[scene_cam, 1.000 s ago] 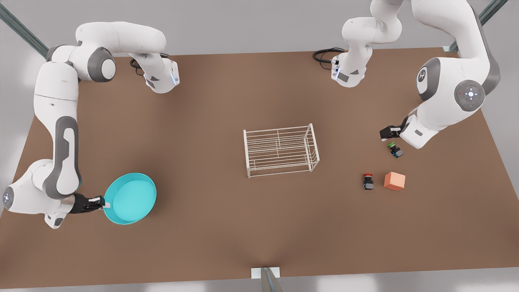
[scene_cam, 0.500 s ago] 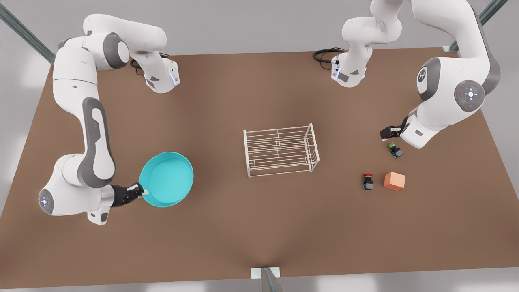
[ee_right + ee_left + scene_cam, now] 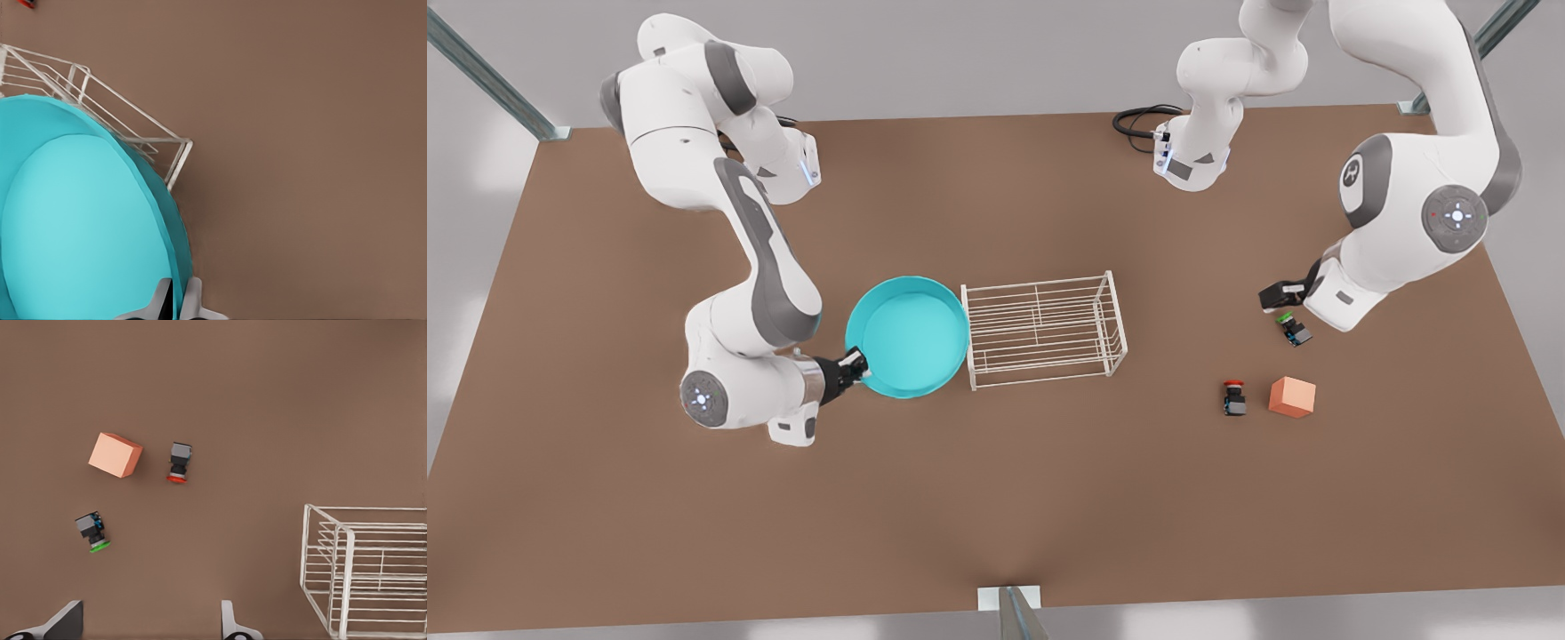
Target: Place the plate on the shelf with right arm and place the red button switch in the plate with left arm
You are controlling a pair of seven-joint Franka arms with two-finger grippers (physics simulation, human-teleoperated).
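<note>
Front view: the right pincer [image 3: 860, 366] grips the plate [image 3: 908, 336] by its rim, just beside the shelf [image 3: 1042, 331].

The right pincer's fingers [image 3: 193, 298] are pinched on the turquoise rim, one on each side, and the plate reaches out from them until its far edge meets the white rack's open end on the front view's left. Well apart, on the front view's right, the left pincer [image 3: 1279, 294] hangs just above the green-capped switch [image 3: 1292, 329], its fingers [image 3: 232, 625] spread wide and holding nothing. The red button switch [image 3: 1234, 397] lies on the tabletop [image 3: 996, 498] near that pincer, just beside the orange cube [image 3: 1292, 396].
</note>
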